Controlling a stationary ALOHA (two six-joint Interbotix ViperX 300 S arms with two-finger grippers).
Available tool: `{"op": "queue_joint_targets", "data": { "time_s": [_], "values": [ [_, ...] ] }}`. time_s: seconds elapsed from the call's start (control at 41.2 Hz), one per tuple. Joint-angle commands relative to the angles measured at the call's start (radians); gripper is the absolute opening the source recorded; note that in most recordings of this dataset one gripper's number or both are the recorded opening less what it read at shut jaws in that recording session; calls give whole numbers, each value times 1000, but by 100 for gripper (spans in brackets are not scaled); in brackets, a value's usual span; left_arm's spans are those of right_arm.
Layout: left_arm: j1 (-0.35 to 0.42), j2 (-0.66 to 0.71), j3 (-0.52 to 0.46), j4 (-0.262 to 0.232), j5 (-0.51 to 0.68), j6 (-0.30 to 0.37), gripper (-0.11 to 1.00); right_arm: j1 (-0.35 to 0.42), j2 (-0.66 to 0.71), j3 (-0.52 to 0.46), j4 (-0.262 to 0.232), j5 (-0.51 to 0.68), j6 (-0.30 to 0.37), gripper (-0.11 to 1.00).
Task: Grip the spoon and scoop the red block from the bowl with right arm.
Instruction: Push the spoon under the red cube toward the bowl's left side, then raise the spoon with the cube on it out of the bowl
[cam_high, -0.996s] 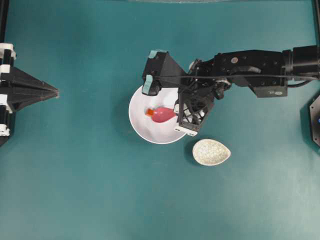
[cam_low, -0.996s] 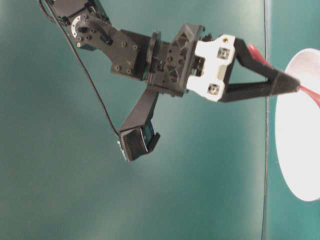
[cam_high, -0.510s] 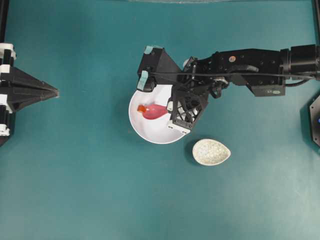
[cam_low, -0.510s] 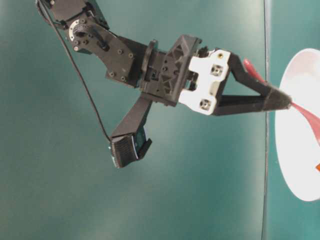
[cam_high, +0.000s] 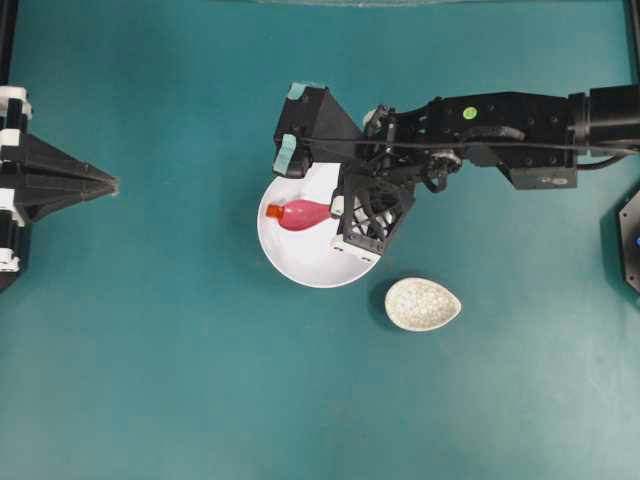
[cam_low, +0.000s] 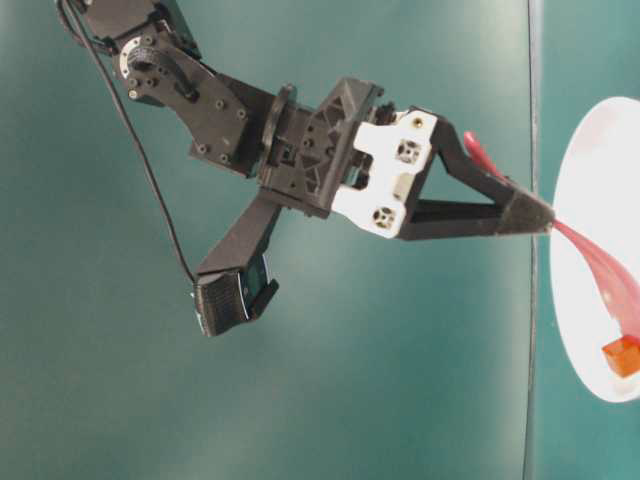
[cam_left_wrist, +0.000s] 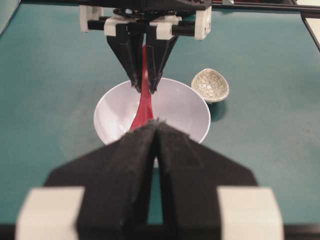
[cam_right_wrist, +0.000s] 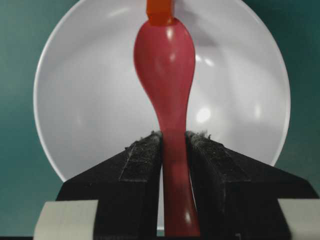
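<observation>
spoon (cam_right_wrist: 165, 65) is already clamped in the right tool (cam_right_wrist: 174, 145), its tip touching the red block (cam_right_wrist: 159, 11) inside the bowl (cam_right_wrist: 75, 100), so only the scooping remains; the left tool (cam_left_wrist: 156, 131) sits closed.

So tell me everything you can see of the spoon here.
The spoon is glossy pink-red, with an oval scoop and a long slender handle. The right gripper is shut on the handle. The scoop reaches down inside the white bowl, and its tip meets the small red block, which is not yet on the scoop.

A pink-red spoon (cam_right_wrist: 165, 65) and orange-red block (cam_right_wrist: 159, 11) lie in a white bowl (cam_right_wrist: 75, 100) on teal tabletop (cam_high: 150, 380).
</observation>
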Motion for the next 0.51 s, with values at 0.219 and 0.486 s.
{"op": "queue_joint_targets", "data": {
  "time_s": [0.219, 0.486],
  "values": [
    [3, 5, -31, 2, -3, 0, 1, 2, -38, -23, 0, -66, 2, 24],
    [5, 5, -31, 0, -3, 0, 1, 2, -55, -11, 0, -67, 2, 24]
  ]
}}
